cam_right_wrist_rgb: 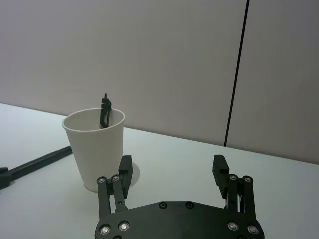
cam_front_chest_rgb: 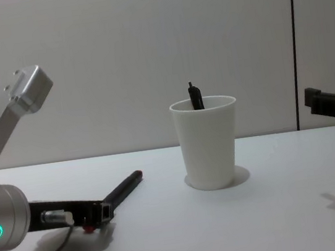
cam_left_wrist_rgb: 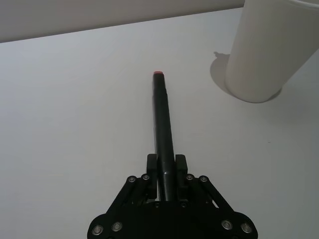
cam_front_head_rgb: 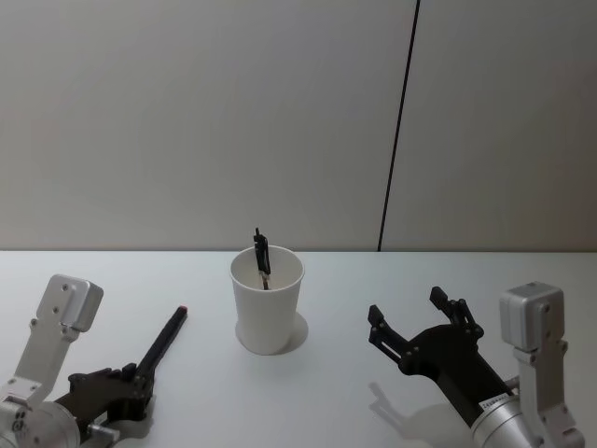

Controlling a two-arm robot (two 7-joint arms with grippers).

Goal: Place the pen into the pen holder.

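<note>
- The pen is slim and black, with a small red tip at its far end.
- It is low over the white table, left of the pen holder and apart from it.
- Its long axis runs from the left gripper forward and a little right, and the red tip points away from the robot.
- The left gripper pinches the pen's near end between its fingers.
- The pen holder is a plain white paper cup, upright; another black pen leans on its far rim.
- The right gripper hovers right of the cup, fingers spread wide and holding nothing.
</note>
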